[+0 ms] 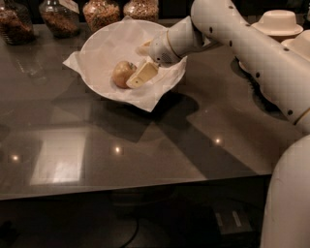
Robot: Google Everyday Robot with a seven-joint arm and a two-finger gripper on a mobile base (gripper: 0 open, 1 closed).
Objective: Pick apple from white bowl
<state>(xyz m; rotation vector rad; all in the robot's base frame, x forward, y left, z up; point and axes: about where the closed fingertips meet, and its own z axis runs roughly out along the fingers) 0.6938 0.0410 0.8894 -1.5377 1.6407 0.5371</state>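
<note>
The apple (122,73), yellowish-tan with a reddish blush, lies in the white bowl (104,36), which is lined with crinkled white paper hanging over its rim, at the back left of the dark table. My gripper (135,67) reaches into the bowl from the right on the white arm. It is open, with one cream finger (143,75) right beside the apple's right side, touching it or nearly so. The other finger (143,48) is farther back over the bowl. The apple rests on the paper, not lifted.
Several glass jars of dry food (101,12) stand along the table's back edge behind the bowl. Stacked beige paper bowls (278,22) stand at the back right, behind my arm. The glossy dark table (145,145) stretches to its front edge.
</note>
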